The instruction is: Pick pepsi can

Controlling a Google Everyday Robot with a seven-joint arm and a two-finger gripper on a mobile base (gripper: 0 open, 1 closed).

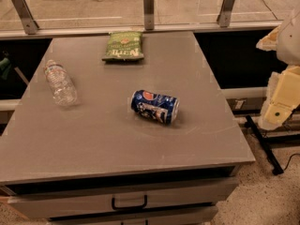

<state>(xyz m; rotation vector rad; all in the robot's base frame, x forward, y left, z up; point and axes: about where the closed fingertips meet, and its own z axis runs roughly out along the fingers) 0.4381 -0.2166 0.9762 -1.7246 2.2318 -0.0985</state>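
The pepsi can (154, 106) lies on its side near the middle of the grey table top (93, 144). It is dark blue with the round logo facing up and a silver end pointing right. My gripper (277, 108) shows as cream-coloured parts at the right edge of the camera view. It hangs beyond the table's right side, well apart from the can and holding nothing that I can see.
A clear plastic water bottle (60, 83) lies on the table's left side. A green chip bag (123, 46) lies at the far edge. A glass railing with metal posts (148, 7) stands behind the table. Drawers with a black handle (129, 203) face me below.
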